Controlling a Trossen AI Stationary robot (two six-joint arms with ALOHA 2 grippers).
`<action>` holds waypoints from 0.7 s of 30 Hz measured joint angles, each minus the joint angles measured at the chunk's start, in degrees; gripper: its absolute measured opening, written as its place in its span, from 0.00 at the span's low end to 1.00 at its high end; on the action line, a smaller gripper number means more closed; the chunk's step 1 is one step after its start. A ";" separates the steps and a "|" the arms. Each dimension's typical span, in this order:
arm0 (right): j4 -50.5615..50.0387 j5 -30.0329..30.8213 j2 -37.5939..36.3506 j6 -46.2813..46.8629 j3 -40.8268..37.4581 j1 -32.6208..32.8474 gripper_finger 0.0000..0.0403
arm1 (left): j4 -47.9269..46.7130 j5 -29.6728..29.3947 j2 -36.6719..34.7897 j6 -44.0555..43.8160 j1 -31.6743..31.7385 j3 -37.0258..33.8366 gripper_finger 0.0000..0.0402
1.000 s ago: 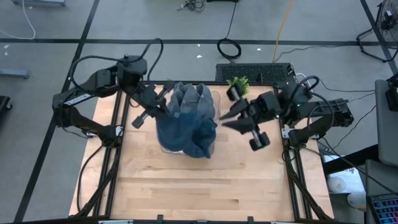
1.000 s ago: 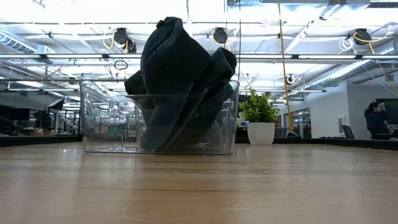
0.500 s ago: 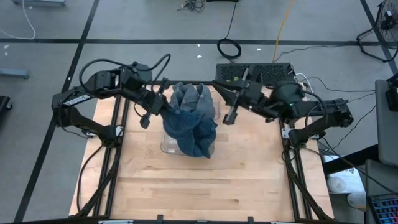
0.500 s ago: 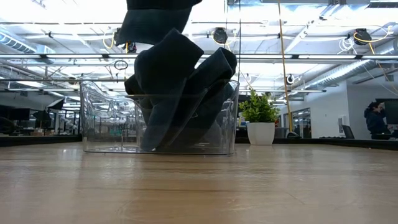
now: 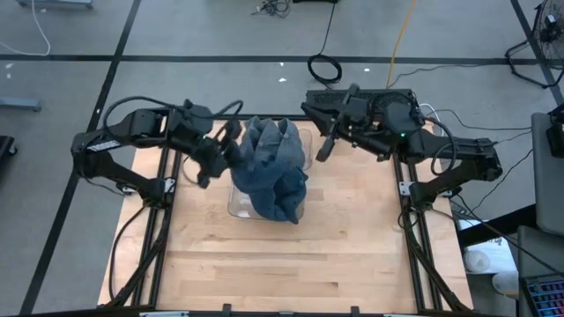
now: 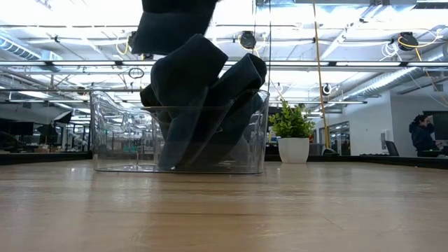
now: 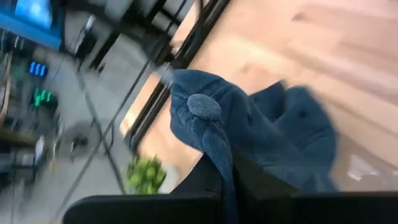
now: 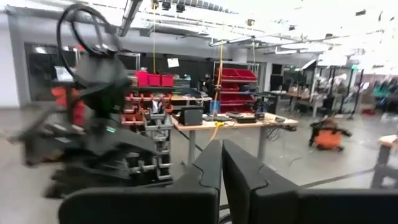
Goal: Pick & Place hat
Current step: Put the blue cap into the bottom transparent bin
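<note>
a: blue denim fills the frame's middle — hats sit bunched in a clear plastic bin (image 5: 238,208) near the back of the wooden tabletop (image 5: 291,255), one of them pulled up above the rim.

b: who has it?

a: the left tool (image 5: 231,134), reaching in from the left side of the tabletop with its arm bent low, is clamped on a fold of the lifted hat at the bin's left edge. the left wrist view shows cloth pinched between its dark fingers (image 7: 208,177), the crown button facing the lens.

b: and the other arm?

a: the right tool (image 5: 328,143) is raised and angled away from the bin, just beside its back right corner, fingers (image 8: 208,168) pressed together with nothing between them. its wrist camera looks out level into the workshop.

b: what can't be made out?

a: from tabletop height the lifted hat runs off the top of the picture, so neither tool shows there. the bin's walls blur the lower folds. a potted plant (image 6: 292,136) stands behind the bin, and a person (image 6: 423,134) is far off at the right, too small to detail.
</note>
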 joint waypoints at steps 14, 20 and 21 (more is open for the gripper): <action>-2.51 -16.58 4.10 12.41 0.00 3.24 0.07 | -10.84 2.74 -3.09 8.77 -8.65 0.00 0.00; 1.67 -23.54 8.62 22.14 0.06 5.39 0.22 | -11.50 -1.00 -3.45 12.86 -10.68 0.00 0.00; 1.91 -24.39 9.32 22.44 0.11 5.66 0.24 | -11.35 -1.83 -3.55 13.52 -11.04 0.00 0.00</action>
